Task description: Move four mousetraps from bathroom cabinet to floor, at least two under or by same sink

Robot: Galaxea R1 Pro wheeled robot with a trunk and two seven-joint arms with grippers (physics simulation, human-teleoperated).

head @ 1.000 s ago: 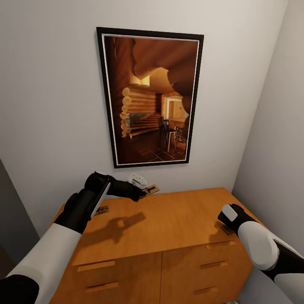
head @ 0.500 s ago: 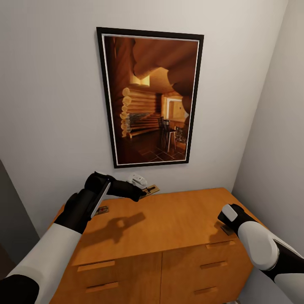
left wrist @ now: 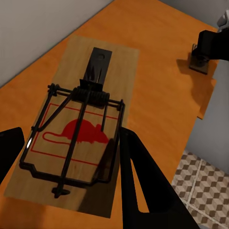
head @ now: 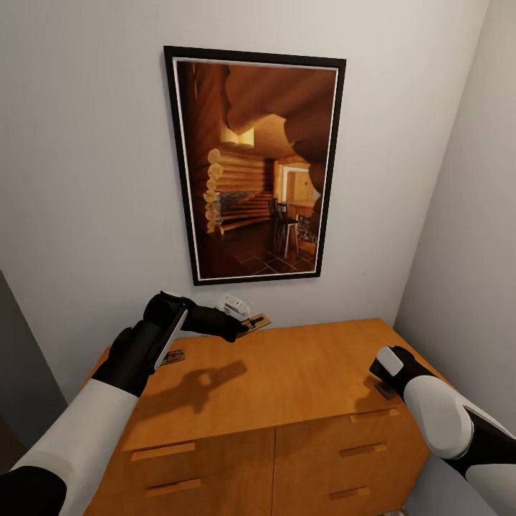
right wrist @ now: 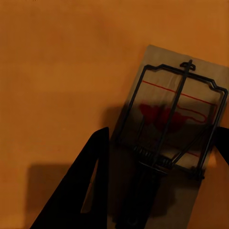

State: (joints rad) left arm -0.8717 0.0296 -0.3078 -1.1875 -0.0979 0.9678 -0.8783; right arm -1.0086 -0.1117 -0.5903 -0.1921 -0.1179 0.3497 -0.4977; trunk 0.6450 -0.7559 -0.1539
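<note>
Up at 12 o'clock over the orange-brown cabinet (head: 287, 373), close to the white wall (head: 93, 179) under the framed cabin picture (head: 258, 165): the left gripper (head: 240, 328), clamped on the held mousetrap (left wrist: 81, 129). Black fingers (left wrist: 143, 191) pressed on the two long sides of the little board, likely so as to stay off the wire bar and spring on top. Seen against the wall and not against the wood, so judged lifted a bit off the top, kept flat with the red mouse drawing facing up. Over at 3 o'clock on the cabinet top, near the front edge: the right gripper (head: 382, 381), pointing down at the right mousetrap (right wrist: 176, 119). Fingers apart there, one black finger (right wrist: 81, 191) on each side of the board, not seen pressing on it, and the board lying flat on the wood. Probably lined up that way to close on the sides, same as the other arm. At 9 o'clock, half hidden under the left arm: a third mousetrap (head: 173, 356), lying flat by the edge. Down past the cabinet's end, the bathroom floor (left wrist: 200, 191) with its cube tiles, the place for all the traps later. Nothing down there yet
</note>
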